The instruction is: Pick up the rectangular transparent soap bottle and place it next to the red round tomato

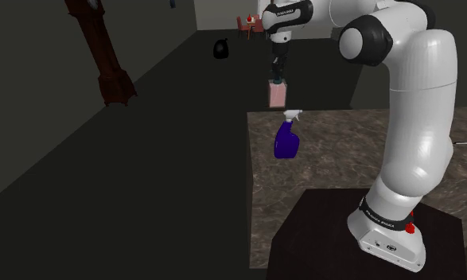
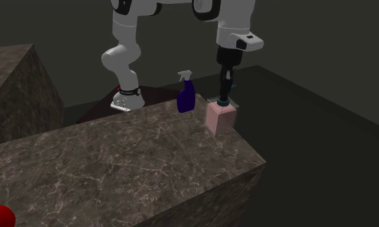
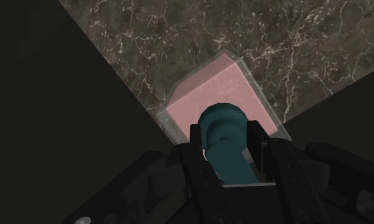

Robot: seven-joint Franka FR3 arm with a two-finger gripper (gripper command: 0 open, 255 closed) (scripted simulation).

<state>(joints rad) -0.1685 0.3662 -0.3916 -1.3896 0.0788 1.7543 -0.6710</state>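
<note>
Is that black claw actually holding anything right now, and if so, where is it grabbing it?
Yes. The gripper clasps the pink soap bottle by its teal pump top, not by the body.

No legible txt; tiny print on arm base band (image 1: 385,214) can't be read.

countertop (image 2: 117,161): veined stone, matt | soap bottle (image 3: 211,89): clear smooth shell | arm (image 1: 418,119): glossy white

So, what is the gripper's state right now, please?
Gripper: closed, holding the soap bottle.
</note>
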